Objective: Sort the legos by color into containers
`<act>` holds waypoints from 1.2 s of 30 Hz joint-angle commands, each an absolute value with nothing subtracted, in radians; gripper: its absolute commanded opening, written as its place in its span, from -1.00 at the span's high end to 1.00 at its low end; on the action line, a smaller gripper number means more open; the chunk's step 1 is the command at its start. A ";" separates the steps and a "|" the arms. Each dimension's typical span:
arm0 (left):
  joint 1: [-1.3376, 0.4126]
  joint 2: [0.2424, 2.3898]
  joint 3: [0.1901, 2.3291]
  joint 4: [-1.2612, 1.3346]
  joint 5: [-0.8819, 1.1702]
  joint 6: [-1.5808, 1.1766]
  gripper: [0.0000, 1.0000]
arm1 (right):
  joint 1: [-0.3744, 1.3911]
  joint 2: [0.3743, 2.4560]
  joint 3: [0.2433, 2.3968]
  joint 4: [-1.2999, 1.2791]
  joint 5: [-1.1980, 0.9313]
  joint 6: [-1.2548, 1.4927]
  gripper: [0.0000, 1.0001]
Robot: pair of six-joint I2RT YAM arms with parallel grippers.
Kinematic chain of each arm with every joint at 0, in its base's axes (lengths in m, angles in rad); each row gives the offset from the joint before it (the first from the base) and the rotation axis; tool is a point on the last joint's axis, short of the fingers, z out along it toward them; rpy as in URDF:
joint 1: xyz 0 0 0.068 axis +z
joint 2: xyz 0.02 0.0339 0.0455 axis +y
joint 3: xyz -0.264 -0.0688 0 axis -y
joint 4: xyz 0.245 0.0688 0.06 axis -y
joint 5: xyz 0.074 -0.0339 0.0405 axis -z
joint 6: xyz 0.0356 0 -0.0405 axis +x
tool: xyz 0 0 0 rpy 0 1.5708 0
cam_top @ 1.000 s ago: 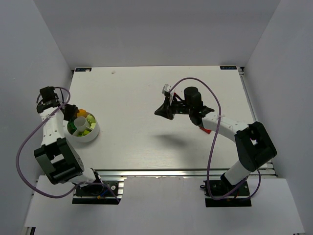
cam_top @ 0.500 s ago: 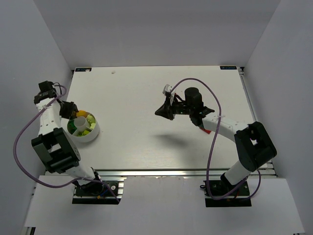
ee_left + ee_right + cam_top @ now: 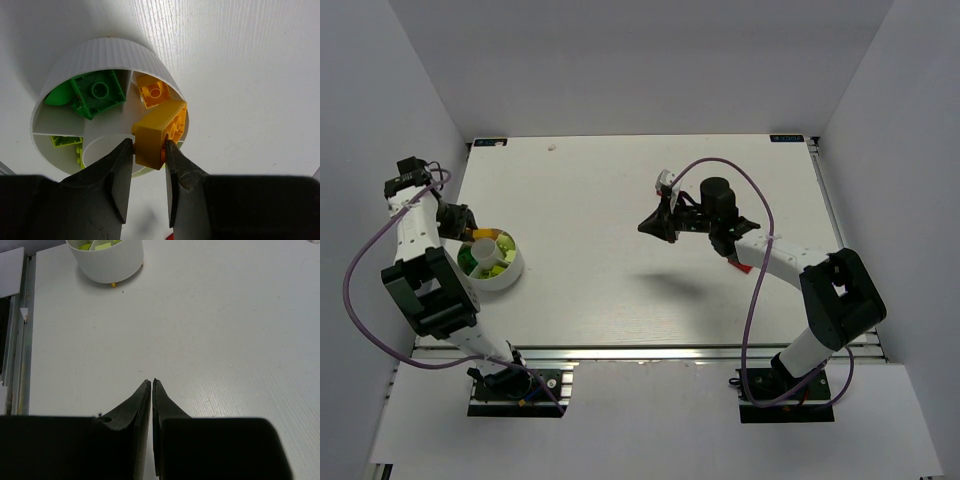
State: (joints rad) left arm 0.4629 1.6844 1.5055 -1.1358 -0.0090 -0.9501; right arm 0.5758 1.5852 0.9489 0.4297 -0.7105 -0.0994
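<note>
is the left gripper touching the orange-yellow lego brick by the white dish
Touching. The left wrist view shows both fingers of the left gripper pressed against opposite sides of the orange-yellow studded plastic brick by the round white dish.

Bright, even overhead light — soft shadows on the white table (image 3: 600, 290), wrist-view foregrounds slightly blurred

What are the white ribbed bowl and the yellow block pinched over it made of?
Bowl: most likely moulded plastic, matte white, with fine even ribs outside and thin dividers inside. Block: hard plastic, smooth with a slight sheen, crisp edges and round studs. Both are guesses from looks alone.
</note>
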 commanded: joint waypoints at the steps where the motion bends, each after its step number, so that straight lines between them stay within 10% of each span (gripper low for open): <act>1: 0.469 1.692 1.540 -1.187 -0.026 -0.956 0.34 | 0.568 1.568 0.937 0.491 -0.727 -0.091 0.81; 32: 0.469 1.703 1.644 -1.223 0.060 -0.920 -0.39 | 0.546 1.549 0.903 0.515 -0.733 -0.095 0.80; 36: 0.469 1.593 1.571 -1.093 0.185 -0.891 -0.57 | 0.543 1.543 0.919 0.473 -0.749 -0.115 0.56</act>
